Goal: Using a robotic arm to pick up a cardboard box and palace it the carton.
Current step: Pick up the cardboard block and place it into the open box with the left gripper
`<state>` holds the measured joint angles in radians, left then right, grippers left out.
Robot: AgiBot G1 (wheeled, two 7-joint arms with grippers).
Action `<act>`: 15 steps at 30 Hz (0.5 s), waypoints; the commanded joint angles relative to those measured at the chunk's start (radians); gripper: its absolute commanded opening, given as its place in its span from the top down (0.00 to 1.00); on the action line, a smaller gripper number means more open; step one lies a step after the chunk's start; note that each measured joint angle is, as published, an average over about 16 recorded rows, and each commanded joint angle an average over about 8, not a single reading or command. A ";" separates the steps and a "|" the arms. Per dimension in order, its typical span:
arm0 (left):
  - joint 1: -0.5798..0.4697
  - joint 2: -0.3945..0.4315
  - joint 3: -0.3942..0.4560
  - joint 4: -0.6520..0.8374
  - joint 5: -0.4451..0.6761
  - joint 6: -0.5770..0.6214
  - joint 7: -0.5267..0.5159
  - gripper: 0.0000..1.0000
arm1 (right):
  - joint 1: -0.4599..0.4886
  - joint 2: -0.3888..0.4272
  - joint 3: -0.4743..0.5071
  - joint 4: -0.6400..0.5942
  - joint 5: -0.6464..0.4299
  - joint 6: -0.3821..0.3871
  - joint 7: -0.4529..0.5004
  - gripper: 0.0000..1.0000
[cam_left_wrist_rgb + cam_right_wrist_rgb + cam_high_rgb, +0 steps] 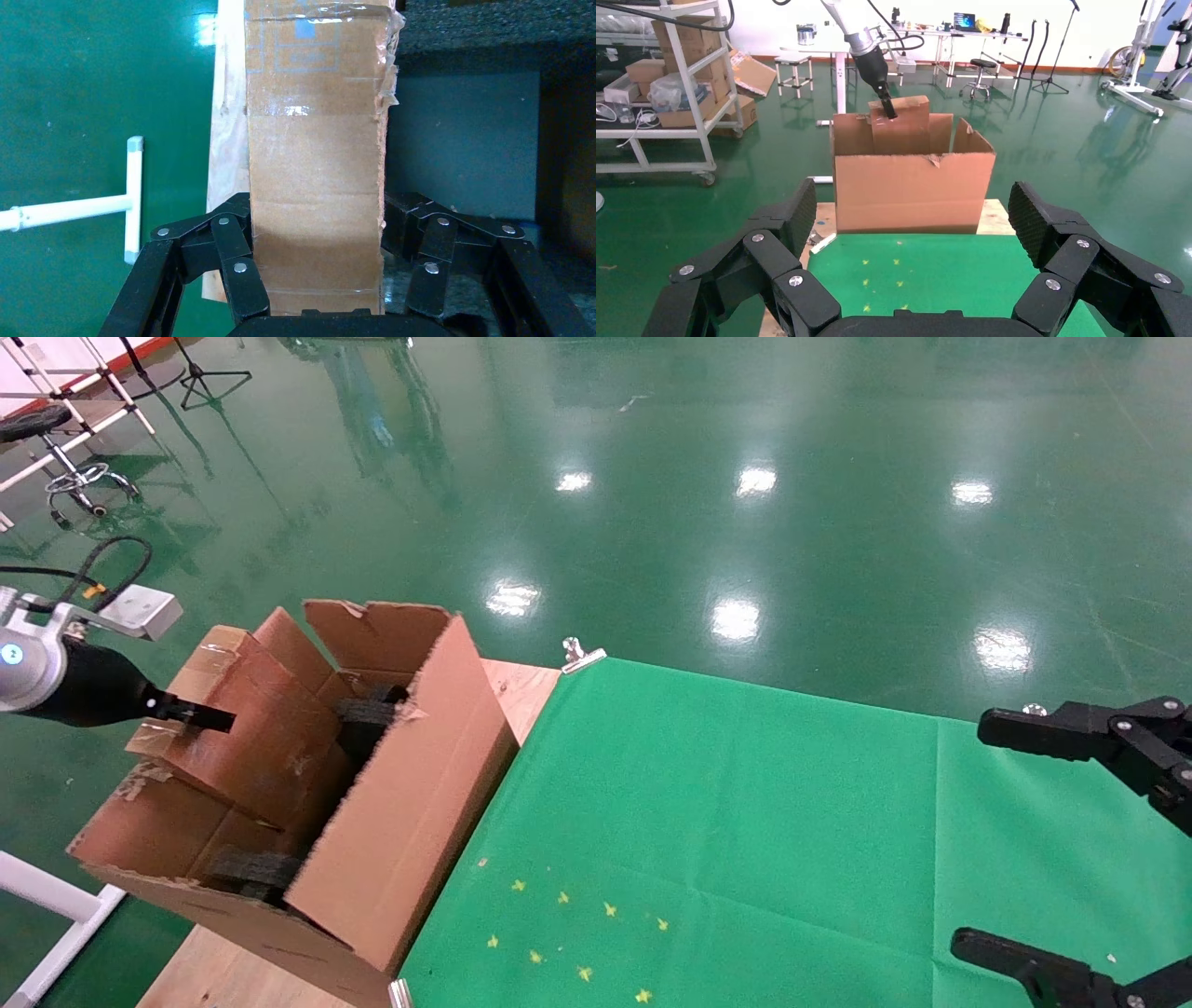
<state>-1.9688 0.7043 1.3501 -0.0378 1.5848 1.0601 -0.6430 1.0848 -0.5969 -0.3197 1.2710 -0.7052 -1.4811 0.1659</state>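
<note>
Your left end effector (200,716) clamps the cardboard box (244,710) — long axis upright — lowered into the carton (410,803) at nine o'clock; release it there. Your right end effector (1043,840) idles, spread wide.

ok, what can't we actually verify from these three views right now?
- Head view: one left gripper fingertip is hidden behind the cardboard box.
- Head view: the bottom of the cardboard box is hidden by the walls of the carton, so whether it touches the carton floor is unknown.
- Left wrist view: the cardboard box is cut off by the frame edges.
- Head view: the right gripper is cut by the frame edge.
</note>
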 commanded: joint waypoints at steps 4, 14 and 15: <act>-0.001 0.009 0.006 0.009 0.008 0.013 0.010 1.00 | 0.000 0.000 0.000 0.000 0.000 0.000 0.000 0.00; -0.014 0.027 0.030 0.026 0.043 0.081 0.008 1.00 | 0.000 0.000 0.000 0.000 0.000 0.000 0.000 0.00; -0.012 0.030 0.032 0.028 0.045 0.085 0.006 1.00 | 0.000 0.000 0.000 0.000 0.000 0.000 0.000 0.00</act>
<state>-1.9724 0.7352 1.3797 -0.0096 1.6268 1.1340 -0.6404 1.0849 -0.5967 -0.3202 1.2710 -0.7048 -1.4809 0.1657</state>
